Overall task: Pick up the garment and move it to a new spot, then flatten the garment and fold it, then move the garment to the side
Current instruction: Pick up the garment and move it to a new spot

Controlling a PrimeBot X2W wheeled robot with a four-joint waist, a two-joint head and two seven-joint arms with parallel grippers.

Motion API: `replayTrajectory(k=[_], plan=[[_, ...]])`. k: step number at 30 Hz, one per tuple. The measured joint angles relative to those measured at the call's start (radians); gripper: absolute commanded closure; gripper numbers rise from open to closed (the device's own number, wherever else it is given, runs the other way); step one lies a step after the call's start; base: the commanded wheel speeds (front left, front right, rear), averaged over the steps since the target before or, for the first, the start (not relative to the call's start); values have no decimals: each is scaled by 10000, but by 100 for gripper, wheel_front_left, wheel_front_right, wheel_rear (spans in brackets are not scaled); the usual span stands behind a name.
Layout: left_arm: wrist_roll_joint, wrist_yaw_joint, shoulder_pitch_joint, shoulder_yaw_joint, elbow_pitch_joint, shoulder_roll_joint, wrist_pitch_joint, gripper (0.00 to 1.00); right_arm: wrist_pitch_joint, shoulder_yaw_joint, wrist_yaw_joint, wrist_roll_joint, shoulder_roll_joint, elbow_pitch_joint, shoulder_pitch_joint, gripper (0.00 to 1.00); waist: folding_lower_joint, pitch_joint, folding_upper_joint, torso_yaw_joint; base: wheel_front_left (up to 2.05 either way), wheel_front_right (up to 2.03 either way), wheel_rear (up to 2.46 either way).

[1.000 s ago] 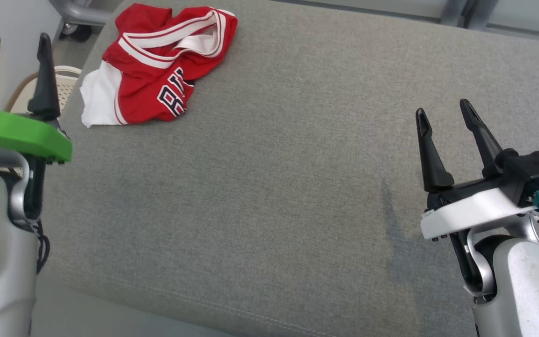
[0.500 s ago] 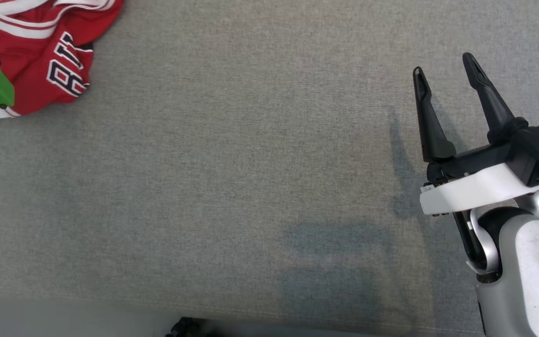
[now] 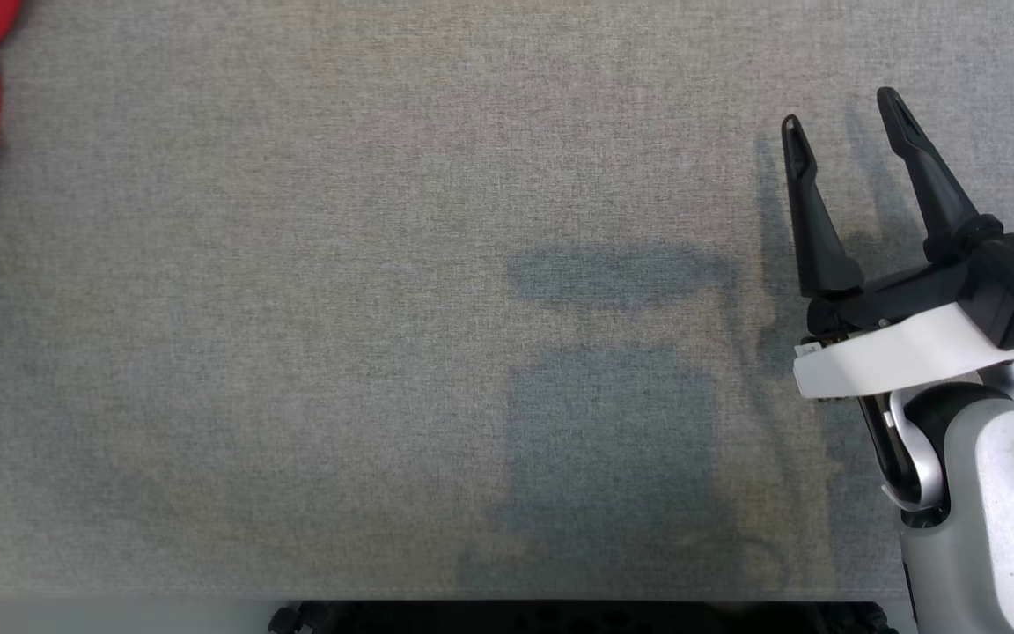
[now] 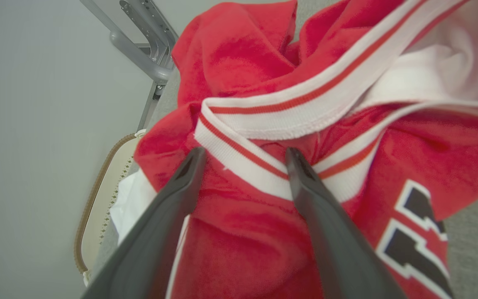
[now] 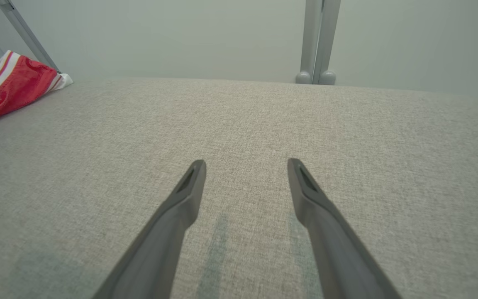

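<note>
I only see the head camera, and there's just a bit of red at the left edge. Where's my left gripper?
Observer: The left wrist view shows the left gripper right at the shirt, pointing into it.
Operator: Is it holding the shirt?
Observer: No. Its jaws are open, with one tip on each side of the white striped trim.
Operator: Is the shirt lying flat?
Observer: No. It is crumpled in a heap, with the red cloth bunched into folds.
</note>
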Motion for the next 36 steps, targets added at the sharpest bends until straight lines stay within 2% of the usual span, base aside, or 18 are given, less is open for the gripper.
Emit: replayTrajectory(k=[3, 4, 5, 6, 7, 17, 25, 36], plan=[[-228, 33, -44, 144, 316, -10, -84, 0, 0, 19, 2, 0, 0, 19, -107, 0, 0, 122, 0, -87, 0, 0, 0], [-261, 33, -49, 157, 395, -35, -94, 11, 0, 27, 0, 0, 0, 31, -115, 0, 0, 142, 0, -109, 0, 0, 0], [-290, 33, -61, 157, 489, -81, -102, 61, 0, 29, 2, 0, 2, 48, -114, 0, 0, 147, 0, -124, 0, 0, 0], [-305, 33, -67, 151, 585, -130, -125, 95, 0, 35, 0, 2, 2, 61, -114, 0, 0, 134, 0, -130, 0, 0, 0], [-305, 31, -67, 136, 658, -144, -157, 100, -2, 42, 0, 2, 2, 75, -115, 0, 0, 114, 0, -134, 0, 0, 0], [-107, 27, -326, -163, 874, 21, -1248, 100, -395, -10, 2, 92, 48, 512, -114, 0, -1, -490, -1, -116, 0, 0, 0], [343, -330, -687, -884, 476, 123, -1760, 100, -869, -13, 2, 345, 197, 1202, 144, 0, -2, -1650, -2, -134, 0, 0, 0], [460, -621, -718, -2414, -1147, -604, -1783, 100, -1271, -291, 0, 961, 238, 1772, 982, 0, -2, -3653, -2, -321, 0, 0, 0]])
